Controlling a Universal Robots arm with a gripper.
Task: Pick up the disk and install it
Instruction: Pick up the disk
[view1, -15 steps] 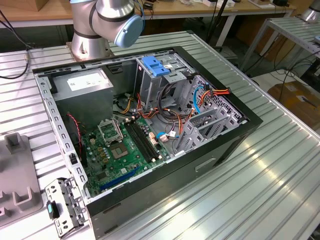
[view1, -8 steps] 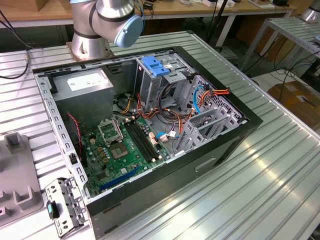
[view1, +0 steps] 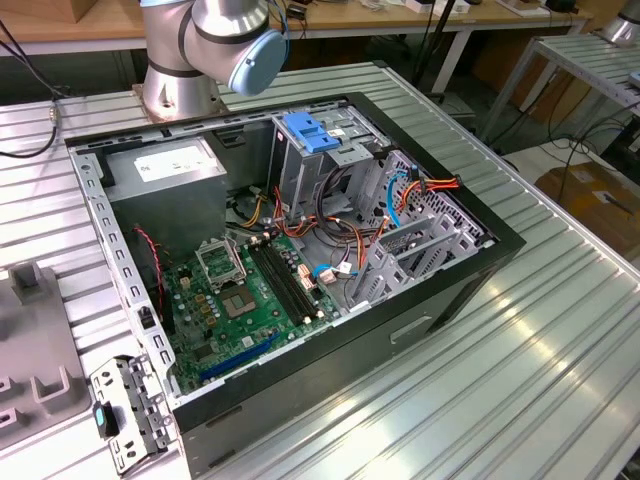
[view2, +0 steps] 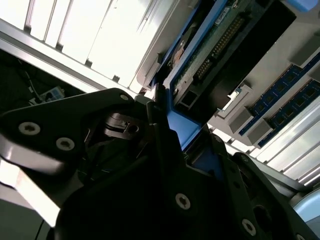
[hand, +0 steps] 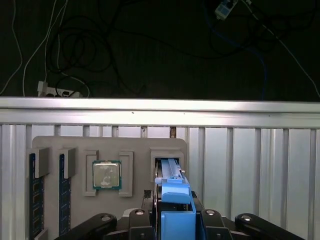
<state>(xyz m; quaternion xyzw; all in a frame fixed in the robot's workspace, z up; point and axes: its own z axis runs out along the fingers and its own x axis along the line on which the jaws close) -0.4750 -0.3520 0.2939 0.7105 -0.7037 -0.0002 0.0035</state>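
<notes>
We see the disk (hand: 174, 192) standing on edge in a slot of the grey fixture tray (hand: 100, 145) | gripper (hand: 176, 219) clamped on its blue carrier | we judge it rigid, weighty, shock-sensitive: grip the frame edges

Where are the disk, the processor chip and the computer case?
disk (hand: 176, 197): first wrist view, on its blue carrier frame.
processor chip (hand: 106, 175): first wrist view, middle of its metal lid.
computer case (view1: 300, 375): exterior view, on its black side wall.
</notes>
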